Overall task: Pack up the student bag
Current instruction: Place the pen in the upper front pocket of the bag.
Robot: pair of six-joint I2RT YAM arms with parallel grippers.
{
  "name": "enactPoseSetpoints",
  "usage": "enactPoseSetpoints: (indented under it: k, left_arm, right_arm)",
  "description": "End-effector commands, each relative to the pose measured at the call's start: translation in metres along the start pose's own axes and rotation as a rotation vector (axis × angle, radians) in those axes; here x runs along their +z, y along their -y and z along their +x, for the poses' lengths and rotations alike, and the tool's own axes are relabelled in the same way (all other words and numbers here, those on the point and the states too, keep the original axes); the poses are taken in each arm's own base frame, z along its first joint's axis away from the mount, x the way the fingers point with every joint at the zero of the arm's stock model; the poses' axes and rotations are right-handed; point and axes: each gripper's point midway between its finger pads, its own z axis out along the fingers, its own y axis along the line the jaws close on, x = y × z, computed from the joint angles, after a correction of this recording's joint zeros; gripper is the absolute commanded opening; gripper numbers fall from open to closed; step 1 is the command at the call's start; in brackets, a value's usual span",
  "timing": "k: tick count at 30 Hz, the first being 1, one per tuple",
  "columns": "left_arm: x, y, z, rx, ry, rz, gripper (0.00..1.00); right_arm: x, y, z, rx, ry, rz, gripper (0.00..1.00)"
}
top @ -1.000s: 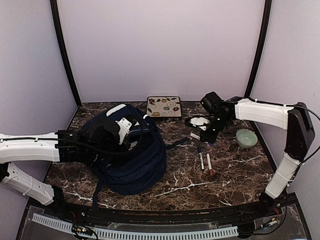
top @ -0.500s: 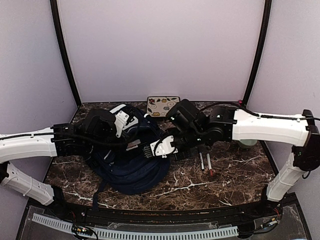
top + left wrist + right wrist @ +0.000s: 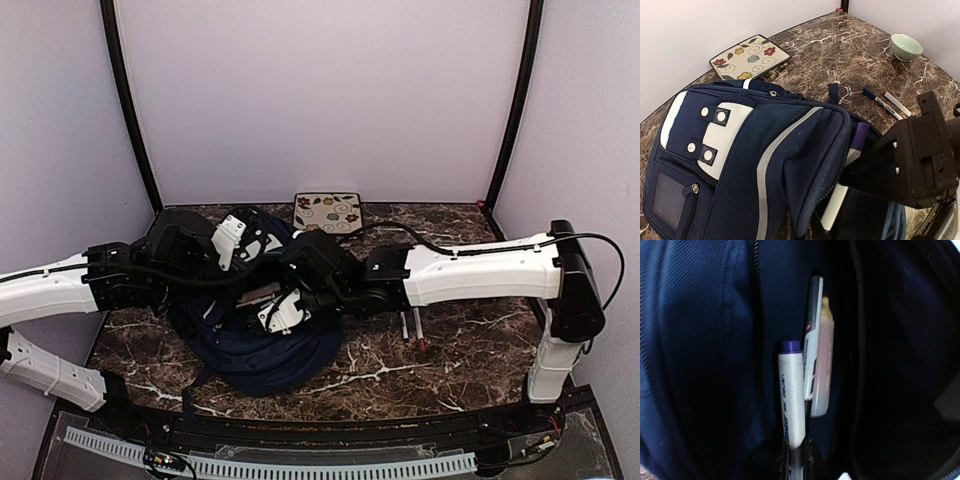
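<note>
Backpack work at a dark marble table (image 3: 470, 335): the student bag (image 3: 250, 345), navy with white patches and a pale diagonal stripe, lies on the left half of the tabletop, its upper part raised and its main compartment gaping toward the right. The left gripper (image 3: 240, 245) sits at the bag's raised upper edge with its jaws pressed together on the fabric there; its fingertips show at the bottom of its own wrist view, which looks down the bag's front panel and zip pocket. The right arm stretches across from the far side of the table, and the right gripper (image 3: 799, 460) is pushed into the mouth of the bag, its fingers (image 3: 812, 459) pinching the lower end of a white marker with a purple cap (image 3: 790, 390), which points deeper into the navy-lined compartment. Just beside that marker, already inside the bag, lie two other pens (image 3: 819, 380), one grey, one pinkish with an orange tip, resting against each other. Outside the bag, a blue-capped marker (image 3: 881, 104) and a white marker (image 3: 898, 104) lie side by side on the marble to its right. A pale green bowl (image 3: 906, 46) stands farther right, well apart from them, and a square flowered tile (image 3: 747, 56) lies flat near the back wall, just behind the bag.
</note>
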Motion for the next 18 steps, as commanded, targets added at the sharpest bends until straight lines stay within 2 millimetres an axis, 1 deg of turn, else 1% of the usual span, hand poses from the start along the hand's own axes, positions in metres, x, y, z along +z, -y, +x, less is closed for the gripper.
enactPoseSetpoints:
  k: [1,4,8,11,13,15,16,17,18]
  left_arm:
    - [-0.043,0.009,-0.077,-0.112,0.269,0.101,0.0]
    - [-0.044,0.01,-0.078,-0.113,0.27,0.107,0.0]
    - [-0.046,0.01,-0.08,-0.111,0.275,0.11,0.0]
    - [-0.05,0.009,-0.082,-0.115,0.284,0.113,0.0]
    - [-0.052,0.009,-0.082,-0.12,0.288,0.115,0.0]
    - [-0.054,0.008,-0.083,-0.123,0.294,0.117,0.0]
    - [-0.055,0.008,-0.083,-0.126,0.294,0.118,0.0]
    - [-0.056,0.007,-0.083,-0.126,0.294,0.117,0.0]
    - [-0.056,0.007,-0.082,-0.128,0.293,0.116,0.0]
  right_arm:
    - [0.009,0.026,-0.014,-0.035,-0.006,0.099,0.03]
    - [0.02,0.026,-0.018,-0.044,-0.007,0.097,0.03]
    - [0.035,0.02,-0.027,-0.035,0.014,0.05,0.04]
    - [0.049,0.019,-0.027,-0.023,-0.005,0.056,0.04]
    - [0.059,0.03,-0.023,-0.009,-0.036,0.129,0.05]
    - [0.066,0.047,-0.02,0.013,-0.058,0.24,0.07]
    - [0.068,0.052,-0.021,0.03,-0.046,0.277,0.07]
    - [0.068,0.059,-0.014,0.004,-0.091,0.321,0.11]
    - [0.068,0.064,-0.013,0.015,-0.099,0.349,0.13]
